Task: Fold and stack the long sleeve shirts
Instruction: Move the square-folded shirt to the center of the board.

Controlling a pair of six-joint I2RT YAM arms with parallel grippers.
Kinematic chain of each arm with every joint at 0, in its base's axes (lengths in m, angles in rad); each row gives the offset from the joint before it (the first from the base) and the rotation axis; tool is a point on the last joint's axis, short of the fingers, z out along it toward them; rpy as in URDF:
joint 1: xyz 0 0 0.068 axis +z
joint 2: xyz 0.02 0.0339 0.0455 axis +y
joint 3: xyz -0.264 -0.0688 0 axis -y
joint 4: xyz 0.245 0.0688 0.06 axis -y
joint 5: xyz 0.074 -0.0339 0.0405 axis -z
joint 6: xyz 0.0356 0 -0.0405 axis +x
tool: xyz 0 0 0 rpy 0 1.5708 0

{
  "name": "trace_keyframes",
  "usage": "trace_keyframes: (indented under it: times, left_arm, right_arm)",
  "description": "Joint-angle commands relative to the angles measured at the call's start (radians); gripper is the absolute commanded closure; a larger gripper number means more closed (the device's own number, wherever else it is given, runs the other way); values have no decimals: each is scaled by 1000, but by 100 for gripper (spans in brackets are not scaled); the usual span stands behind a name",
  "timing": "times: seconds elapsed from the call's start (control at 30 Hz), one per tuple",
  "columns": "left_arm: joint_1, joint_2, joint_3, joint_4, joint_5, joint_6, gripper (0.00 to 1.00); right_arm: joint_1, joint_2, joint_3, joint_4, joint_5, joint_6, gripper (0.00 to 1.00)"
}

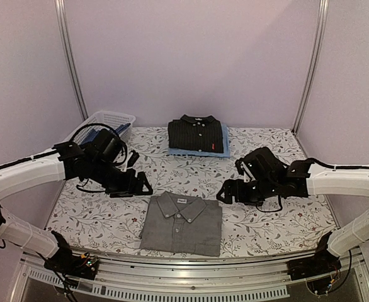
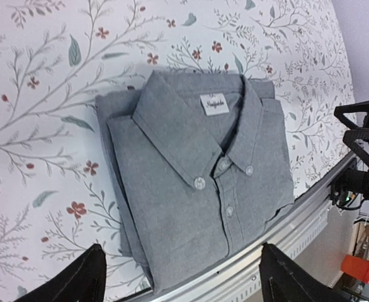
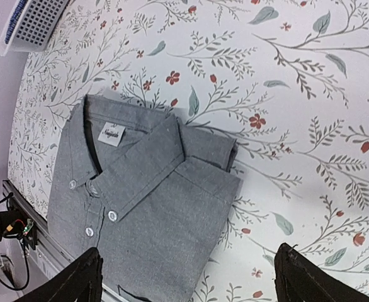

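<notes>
A folded mid-grey shirt (image 1: 182, 224) lies flat at the table's near edge, collar away from the arms; it also fills the left wrist view (image 2: 197, 182) and the right wrist view (image 3: 143, 207). At the back, a folded black shirt (image 1: 196, 133) rests on a light blue shirt (image 1: 226, 151). My left gripper (image 1: 141, 184) hovers open just left of the grey shirt's collar, its dark fingertips (image 2: 84, 277) wide apart with nothing between them. On the other side my right gripper (image 1: 227, 192) stands open too, empty, its fingertips (image 3: 304, 277) spread above the shirt's right edge.
A white lattice basket (image 1: 112, 119) with blue cloth inside stands at the back left. The metal rail (image 1: 191, 277) runs along the table's near edge under the grey shirt. Floral tablecloth (image 1: 266, 220) covers the surface; walls close in on three sides.
</notes>
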Motion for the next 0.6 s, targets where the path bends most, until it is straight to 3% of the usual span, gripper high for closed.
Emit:
trace_keyframes:
  times: [0.0,0.27,0.57]
  left_arm:
    - [128,82,90,121,-10,114,15]
    - [301,365,214,376,106,103,19]
    - [365,693,458,440,180,112,29]
  right_arm:
    - [-104,-5,24,115,20,-91,4]
    - [-304,103,24,381,-93,-102,3]
    - [-532,292,62,650,-310,-67,12]
